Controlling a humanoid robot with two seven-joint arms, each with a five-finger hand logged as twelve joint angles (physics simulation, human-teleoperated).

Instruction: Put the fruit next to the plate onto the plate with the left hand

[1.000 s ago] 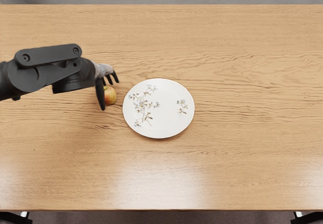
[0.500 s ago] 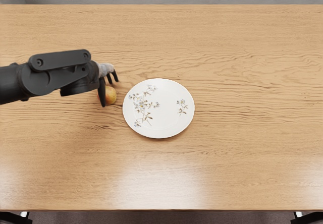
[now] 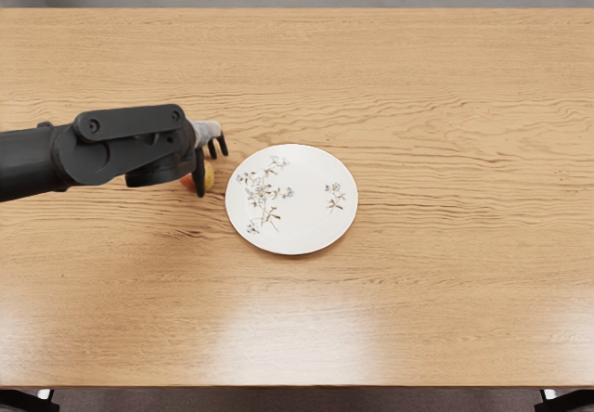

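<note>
Partly hidden under a robot hand, a small round fruit (image 3: 208, 178) sits on the wooden table (image 3: 445, 87), just beside the left edge of a plate and not on it. Only slivers of the fruit show: a yellow patch on the side facing the plate and a reddish patch on the opposite side. The left hand (image 3: 205, 148) is directly over the fruit and covers most of it. From this angle I cannot tell whether it has closed on the fruit or only cups over it. A thick, dark grey forearm leads back from the hand, running almost level across the table and out of the picture's left edge. It casts a soft shadow on the wood below it. The plate (image 3: 306, 231) is round and white. It is painted with a thin flowering sprig on its left half and a smaller sprig right of its centre, and nothing lies on it. It rests flat, a little left of the middle of the table. The table's pale grain runs from side to side, and a broad sheen of light falls across its near part.
</note>
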